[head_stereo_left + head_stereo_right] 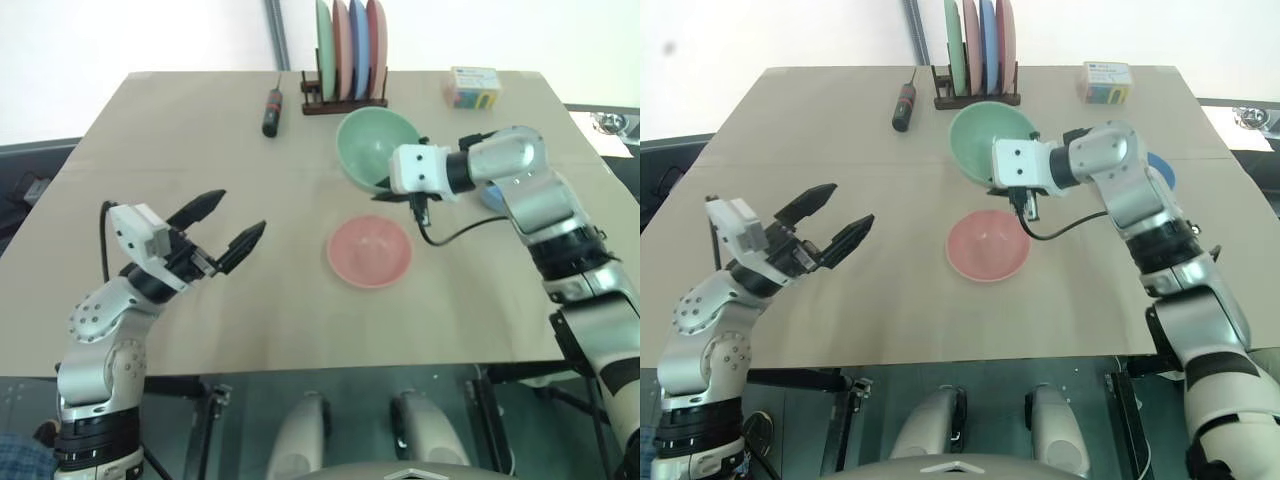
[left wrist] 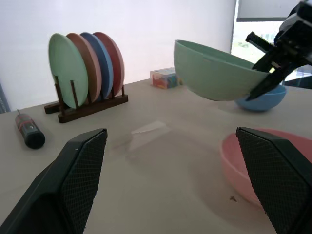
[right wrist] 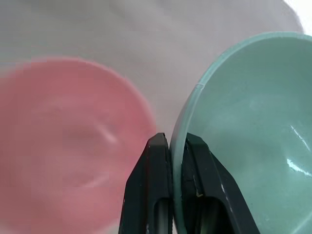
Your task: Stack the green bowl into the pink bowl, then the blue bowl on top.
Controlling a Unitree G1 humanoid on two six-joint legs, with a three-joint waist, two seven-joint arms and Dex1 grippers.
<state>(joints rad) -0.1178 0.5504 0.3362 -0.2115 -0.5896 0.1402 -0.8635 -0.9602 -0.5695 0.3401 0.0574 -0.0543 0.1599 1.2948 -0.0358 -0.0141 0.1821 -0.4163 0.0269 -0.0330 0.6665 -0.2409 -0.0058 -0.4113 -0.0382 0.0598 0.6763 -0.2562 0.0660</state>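
Three bowls share the tan table (image 1: pixel 200 330), and one of them is off its surface: the green bowl (image 1: pixel 372 145) hangs tilted in the air, pinched at its rim by the right gripper (image 3: pixel 176 146), whose two black fingers are closed with one inside the wall and one outside. In the right wrist view the rim runs straight up from between the fingertips, with the green hollow on one side and the pink bowl (image 3: pixel 68 146) below on the other. From the head views the pink bowl sits upright on the table near the middle, just in front of the held bowl and slightly below the right gripper's wrist block, not touching either. The blue bowl (image 1: pixel 1162 170) rests on the table behind the right forearm, mostly hidden by it. Well apart on the robot's left, the left gripper (image 1: pixel 228 228) hovers above the table with its fingers spread wide and nothing between them, pointing forward and to the right, toward the far side of the table. At the far edge stand a rack of plates (image 1: pixel 350 50), a screwdriver (image 1: pixel 271 108) and a small box (image 1: pixel 473 87).
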